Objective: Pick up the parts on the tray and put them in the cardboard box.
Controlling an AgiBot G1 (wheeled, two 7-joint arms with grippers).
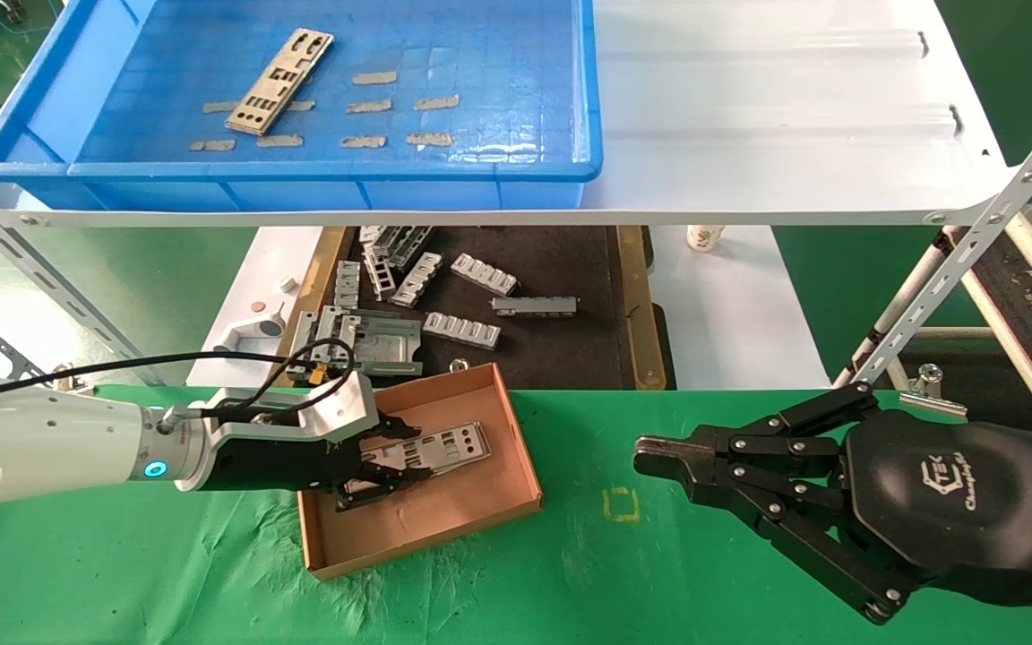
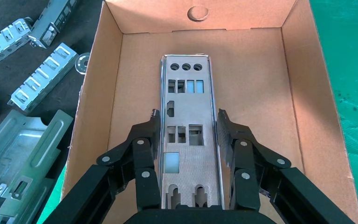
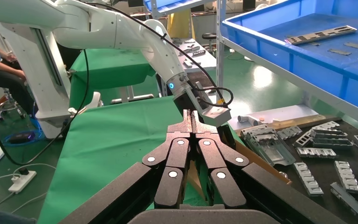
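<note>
Left pincer [image 2: 189, 133] astride plate [image 2: 189, 135] in cardboard box [image 2: 261, 56] — pads apart, contact hidden from head view.

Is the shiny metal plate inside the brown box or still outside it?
Inside. The plate lies flat within the cardboard box walls, and the left pincer straddles it with small gaps between fingers and plate edges.
</note>
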